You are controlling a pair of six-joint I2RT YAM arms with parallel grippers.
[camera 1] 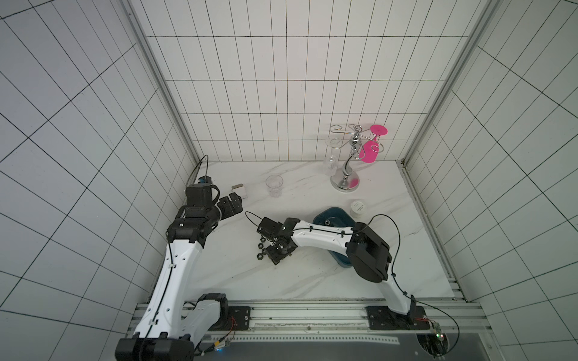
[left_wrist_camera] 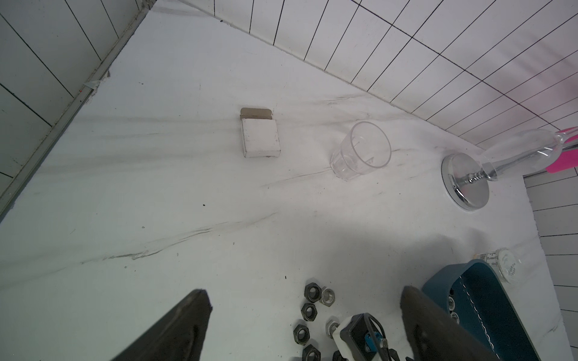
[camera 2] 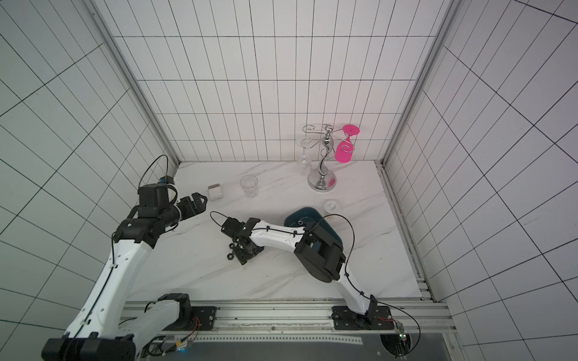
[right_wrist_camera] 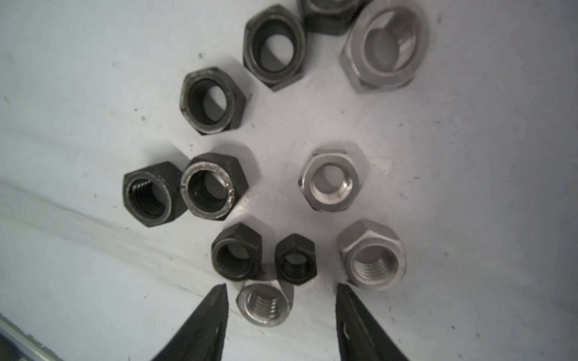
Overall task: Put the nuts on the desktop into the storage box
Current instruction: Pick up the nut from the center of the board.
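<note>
1. On the desktop (camera 1: 297,281), partly hidden under the right arm (camera 1: 322,237) in both top views: the storage box (left_wrist_camera: 438,281), with a few nuts (camera 1: 327,222) lying inside.
2. Just beside the storage box, on its side toward the left arm (camera 1: 178,268): the nuts (right_wrist_camera: 212,100) in a loose cluster on the desktop, black and silver mixed, most lying flat with holes up, two black ones touching.
3. Reaching out from above the storage box and down at the edge of that cluster: the right gripper (right_wrist_camera: 281,285), fingers apart, straddling a silver nut (right_wrist_camera: 265,303) with a gap on each side, nothing clamped.
4. Well away from the storage box, beyond the nuts: the left gripper (camera 1: 231,204), fingers spread wide, empty.
5. Just beside the storage box on its far side: a white jar (camera 1: 358,208), upright.
6. Farther behind the storage box, toward the back wall: a clear glass (camera 1: 274,186), a small white carton (camera 1: 240,191) and a chrome glass stand (camera 1: 344,183).
</note>
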